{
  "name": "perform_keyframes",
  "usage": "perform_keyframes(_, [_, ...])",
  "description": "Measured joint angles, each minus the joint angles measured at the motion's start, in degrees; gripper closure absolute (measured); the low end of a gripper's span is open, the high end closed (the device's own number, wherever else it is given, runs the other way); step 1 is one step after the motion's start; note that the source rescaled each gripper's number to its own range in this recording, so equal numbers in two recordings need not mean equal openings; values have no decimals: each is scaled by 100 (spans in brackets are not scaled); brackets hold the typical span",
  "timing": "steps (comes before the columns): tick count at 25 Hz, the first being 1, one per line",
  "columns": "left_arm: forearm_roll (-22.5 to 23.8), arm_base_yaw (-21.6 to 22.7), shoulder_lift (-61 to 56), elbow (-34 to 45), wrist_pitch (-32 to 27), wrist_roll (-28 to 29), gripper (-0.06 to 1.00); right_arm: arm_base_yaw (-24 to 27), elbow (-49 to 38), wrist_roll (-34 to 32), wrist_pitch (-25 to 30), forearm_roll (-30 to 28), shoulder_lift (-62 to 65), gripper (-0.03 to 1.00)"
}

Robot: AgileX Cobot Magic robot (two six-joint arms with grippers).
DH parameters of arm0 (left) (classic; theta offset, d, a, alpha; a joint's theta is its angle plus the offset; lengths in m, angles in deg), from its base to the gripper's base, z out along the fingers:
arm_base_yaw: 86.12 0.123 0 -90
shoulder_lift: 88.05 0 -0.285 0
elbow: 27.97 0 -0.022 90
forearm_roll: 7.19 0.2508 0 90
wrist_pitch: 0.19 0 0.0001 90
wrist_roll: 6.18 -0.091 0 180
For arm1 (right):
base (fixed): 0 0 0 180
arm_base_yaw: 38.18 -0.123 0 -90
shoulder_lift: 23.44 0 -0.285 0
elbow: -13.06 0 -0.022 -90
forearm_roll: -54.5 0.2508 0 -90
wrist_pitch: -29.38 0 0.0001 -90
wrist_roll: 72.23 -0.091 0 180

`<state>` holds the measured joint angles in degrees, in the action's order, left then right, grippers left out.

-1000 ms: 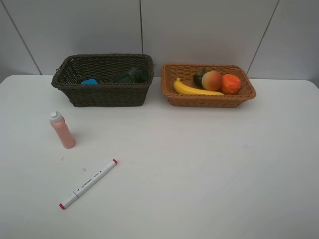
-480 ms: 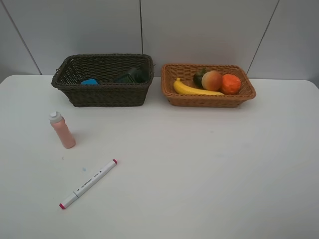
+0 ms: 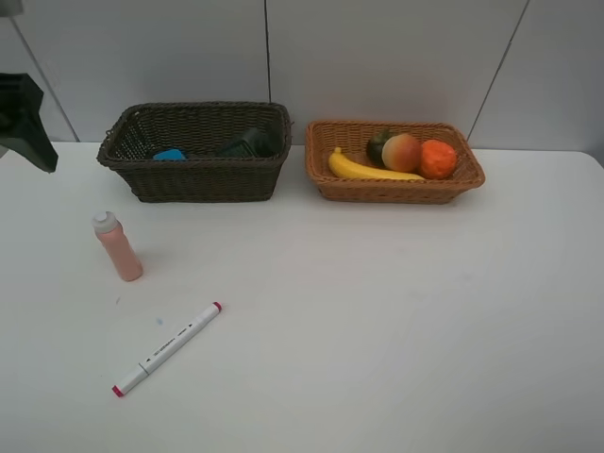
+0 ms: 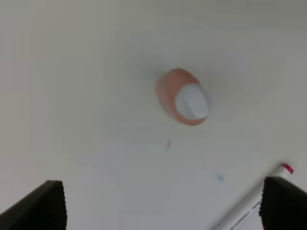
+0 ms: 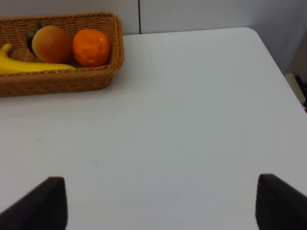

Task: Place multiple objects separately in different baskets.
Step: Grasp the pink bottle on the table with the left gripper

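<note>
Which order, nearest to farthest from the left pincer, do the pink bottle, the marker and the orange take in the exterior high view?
From the left pincer:
1. Pink bottle, standing at the left, nearest.
2. White red-tipped marker, lying nearer the front edge.
3. Orange, in the tan basket, far right.

We find the left basket (image 3: 203,179) and right basket (image 3: 392,190) side by side at the table's (image 3: 396,321) back.
In the right one lie banana (image 3: 368,170), mangosteen (image 3: 377,143), peach (image 3: 401,151), orange (image 3: 437,159); before the left one the bottle (image 3: 118,247) stands, the marker (image 3: 167,348) nearer us.
</note>
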<state>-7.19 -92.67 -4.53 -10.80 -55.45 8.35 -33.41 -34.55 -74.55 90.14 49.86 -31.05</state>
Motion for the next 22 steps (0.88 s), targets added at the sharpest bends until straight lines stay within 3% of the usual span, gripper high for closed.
perform_keyframes(12, [153,-771,1533,0,705,1586,-6,0,0,0,0,0,0,-3])
perform_keyframes(22, [153,-798,2227,0,1172,1991,-6,0,0,0,0,0,0,-3])
